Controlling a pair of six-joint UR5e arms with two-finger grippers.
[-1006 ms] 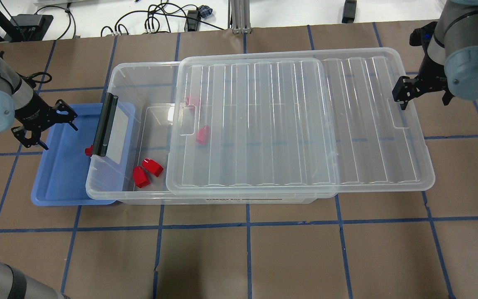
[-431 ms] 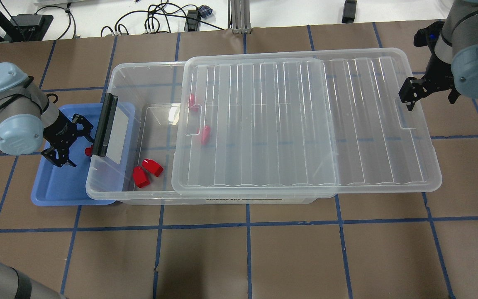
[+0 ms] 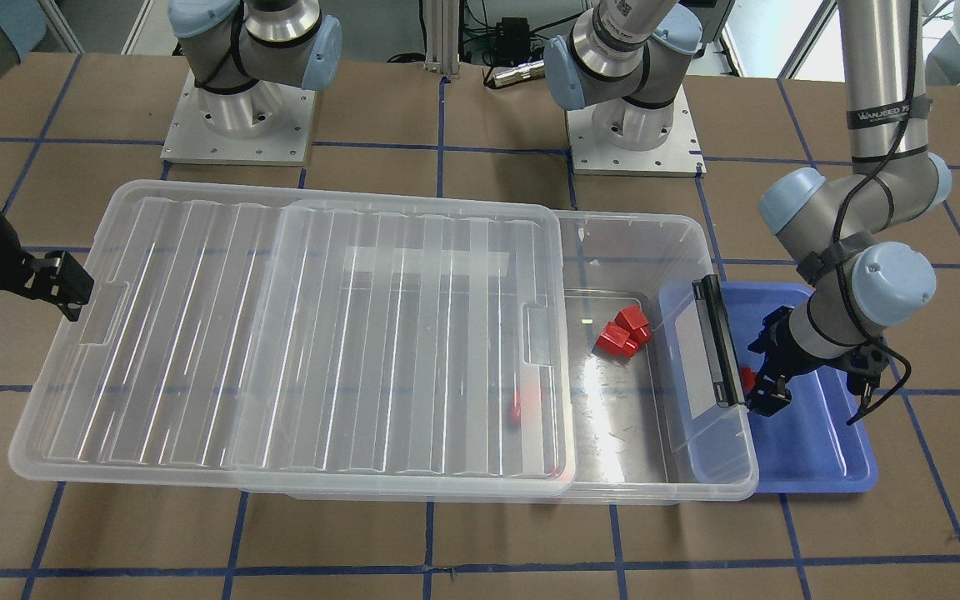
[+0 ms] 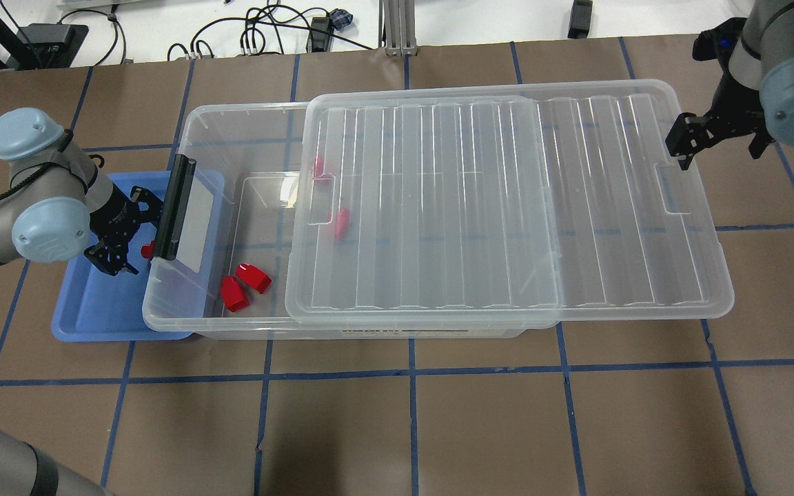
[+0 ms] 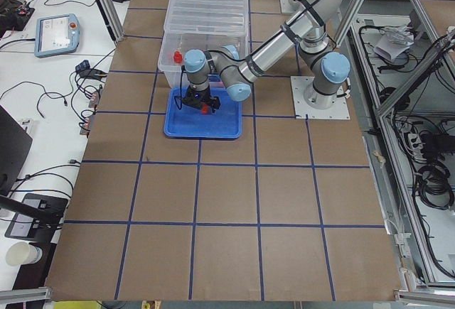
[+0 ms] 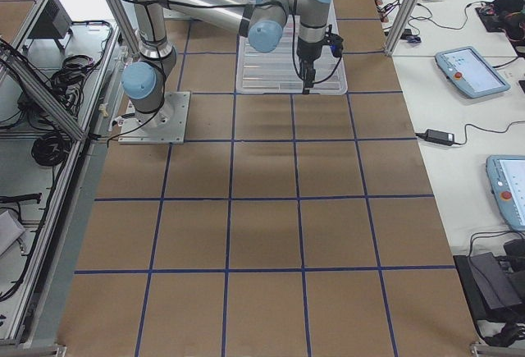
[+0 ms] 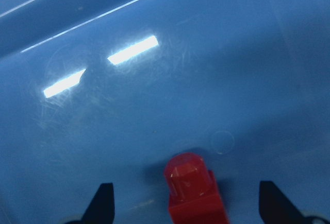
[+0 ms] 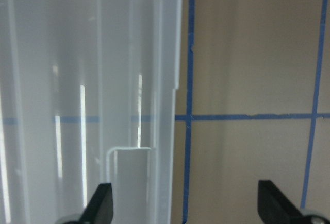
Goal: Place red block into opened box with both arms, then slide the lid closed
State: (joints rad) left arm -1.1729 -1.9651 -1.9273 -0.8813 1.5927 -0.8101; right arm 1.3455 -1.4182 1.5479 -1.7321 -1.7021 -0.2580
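One red block (image 7: 196, 195) lies in the blue tray (image 4: 94, 310), close to the black bar of the box (image 4: 245, 117). My left gripper (image 4: 134, 238) hangs low over the tray, open, and in the left wrist view the block sits between its fingertips (image 7: 105, 203). The same block (image 3: 747, 379) shows beside that gripper (image 3: 759, 371) in the front view. The lid (image 4: 507, 207) rests on the box, slid right, leaving the left end uncovered. My right gripper (image 4: 683, 141) is open at the lid's right short edge (image 8: 165, 80).
Two red blocks (image 4: 244, 286) lie in the box's uncovered end, and two more (image 4: 338, 222) show through the lid. The lid overhangs the box on the right. Cables lie beyond the table's far edge.
My left arm swung right across the tray until its gripper reached the red block. The lid shifted a little to the right. My right gripper rose a little.
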